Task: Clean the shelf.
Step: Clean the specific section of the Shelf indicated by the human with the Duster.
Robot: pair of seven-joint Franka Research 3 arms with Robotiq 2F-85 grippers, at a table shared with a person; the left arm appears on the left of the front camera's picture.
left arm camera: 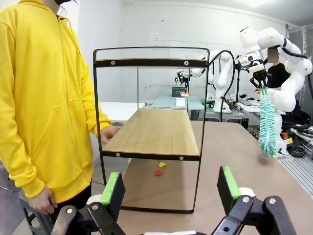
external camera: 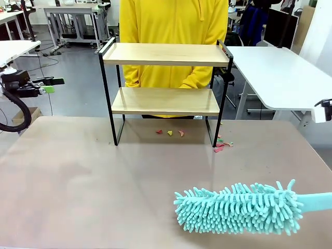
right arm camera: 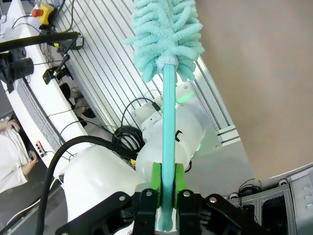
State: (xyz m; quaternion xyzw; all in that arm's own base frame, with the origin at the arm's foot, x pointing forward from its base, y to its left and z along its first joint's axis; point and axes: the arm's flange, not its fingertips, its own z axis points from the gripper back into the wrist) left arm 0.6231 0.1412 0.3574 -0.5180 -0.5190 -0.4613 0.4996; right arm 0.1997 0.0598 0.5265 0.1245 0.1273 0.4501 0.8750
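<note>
The shelf point(external camera: 166, 57) stands at the tabletop's point(external camera: 78, 176) far edge, just before a person in a yellow hoodie point(external camera: 174, 21), with coloured scraps point(external camera: 169, 133) beneath it. The right pincer point(right arm camera: 166, 196) clamps a teal duster point(external camera: 238, 207) at the near right, bare surface between. The left pincer point(left arm camera: 170, 186) gapes wide, facing the shelf's end.

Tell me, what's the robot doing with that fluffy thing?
The right gripper is shut on the handle of a teal duster, holding it over the table at the near right. The left gripper is open and holds nothing. A person in yellow stands behind the shelf. Coloured scraps lie on the table under it.
</note>
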